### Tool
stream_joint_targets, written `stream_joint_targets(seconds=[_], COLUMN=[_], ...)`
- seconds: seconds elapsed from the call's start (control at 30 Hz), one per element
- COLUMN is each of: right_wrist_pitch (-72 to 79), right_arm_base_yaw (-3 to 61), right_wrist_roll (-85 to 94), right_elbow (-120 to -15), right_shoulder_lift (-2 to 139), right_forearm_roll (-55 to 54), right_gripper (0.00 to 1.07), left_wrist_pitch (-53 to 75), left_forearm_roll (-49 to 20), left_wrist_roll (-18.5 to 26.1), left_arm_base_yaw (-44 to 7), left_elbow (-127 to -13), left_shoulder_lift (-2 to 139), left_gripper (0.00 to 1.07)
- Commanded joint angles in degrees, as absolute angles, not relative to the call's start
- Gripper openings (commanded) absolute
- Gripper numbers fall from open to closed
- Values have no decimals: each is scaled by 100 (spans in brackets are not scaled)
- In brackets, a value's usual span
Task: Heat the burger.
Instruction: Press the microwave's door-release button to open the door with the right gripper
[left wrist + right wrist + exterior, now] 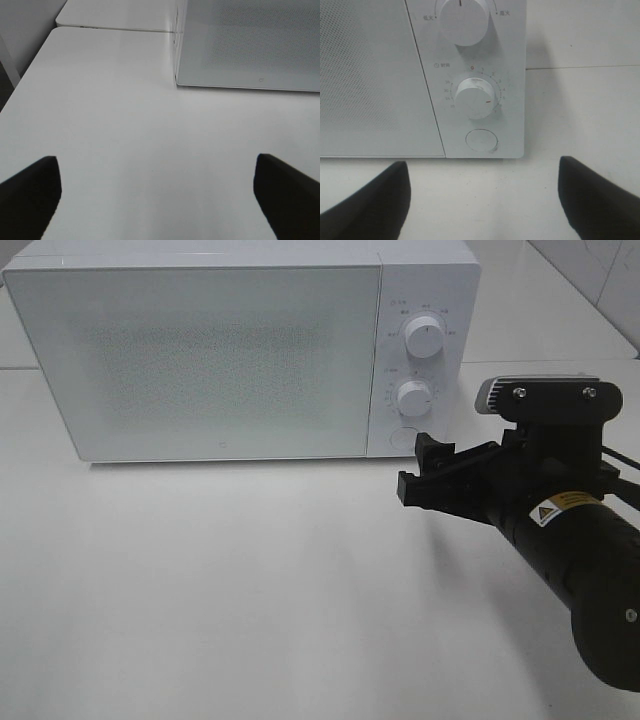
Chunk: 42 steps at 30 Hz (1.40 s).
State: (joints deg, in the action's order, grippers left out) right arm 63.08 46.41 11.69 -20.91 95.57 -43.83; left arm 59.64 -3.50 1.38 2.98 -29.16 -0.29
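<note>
While the microwave (pixel 200 350) stands shut on the desk (pixel 250 590), the right fingers (pixel 432 448) hang spread and empty before its lower dial (pixel 414 397), the left fingers (pixel 30 195) wide apart, holding nothing.

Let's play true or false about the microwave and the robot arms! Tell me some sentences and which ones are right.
1. The microwave door is shut. True.
2. The microwave has three knobs. False: there are two, the upper knob and the lower knob, with a round button under them.
3. The right gripper has its jaws open. True.
4. The right gripper is squeezing the lower knob. False: it sits in front of the control panel, apart from it, holding nothing.
5. A burger sits on the table. False: no burger shows in any view.
</note>
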Motion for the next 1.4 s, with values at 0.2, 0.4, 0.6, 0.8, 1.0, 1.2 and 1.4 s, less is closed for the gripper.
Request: stream_joint_targets(seconds=[0.2, 0.4, 0.6, 0.8, 1.0, 1.2, 1.4], right_wrist_pitch=[6125, 6102, 6113, 6108, 6108, 6085, 6091], right_arm_base_yaw=[4664, 4664, 4664, 4664, 4664, 4652, 4652], right_wrist_roll=[-991, -3575, -5426, -6858, -7397, -7471, -7460], right_elbow=[-2137, -2137, -2137, -2137, -2137, -2137, -2137], right_shoulder_lift=[9551, 9557, 9557, 9557, 9557, 9557, 9563], right_forearm_roll=[-4406, -4406, -4423, -4429, -4429, -4561, -4836], right_gripper=[74, 64, 44, 17, 0, 0, 0], left_wrist_pitch=[5936, 5936, 5936, 5936, 5936, 5936, 5936], left_forearm_roll=[-401, -401, -401, -401, -401, -401, -401], left_wrist_roll=[115, 115, 115, 115, 115, 115, 115], left_arm_base_yaw=[309, 309, 309, 309, 309, 309, 309], left_elbow=[-2888, -2888, -2888, -2888, -2888, -2888, -2888], left_shoulder_lift=[-149, -149, -149, -149, -149, -149, -149], left_gripper=[100, 100, 100, 100, 100, 100, 100])
